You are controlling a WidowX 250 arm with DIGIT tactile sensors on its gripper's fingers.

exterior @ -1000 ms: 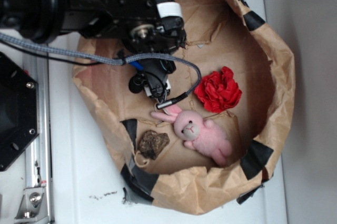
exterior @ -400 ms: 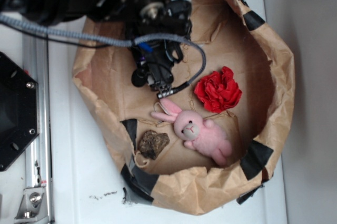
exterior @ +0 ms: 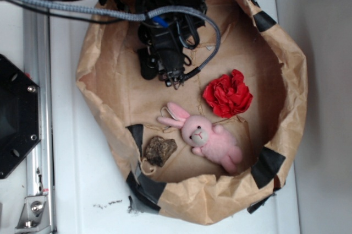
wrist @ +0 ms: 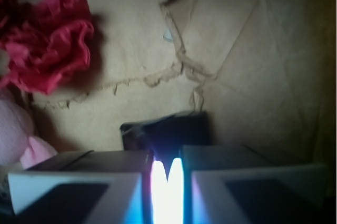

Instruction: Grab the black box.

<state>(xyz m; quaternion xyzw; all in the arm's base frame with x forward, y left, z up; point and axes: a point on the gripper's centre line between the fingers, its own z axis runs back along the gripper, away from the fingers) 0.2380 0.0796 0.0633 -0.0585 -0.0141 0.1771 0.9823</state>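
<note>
The tool (wrist: 167,176), jaws nearly together, meets the black box (wrist: 166,132); red flower (wrist: 45,45) nearby.

The place looks like a robotics lab bench rather than a home. A white tabletop (exterior: 82,190) carries a metal rail (exterior: 37,151) and a black mounting plate (exterior: 14,118) at the left, and a cabled robot arm (exterior: 165,30) (upper middle) reaches into a taped paper bag (exterior: 291,96) of toys.

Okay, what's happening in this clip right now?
A WidowX arm is reaching into a taped paper bag. Its pincer hangs just over the black box, which the arm hides in the exterior view. A red fabric flower, pink bunny and brown lump lie nearby, untouched.
</note>
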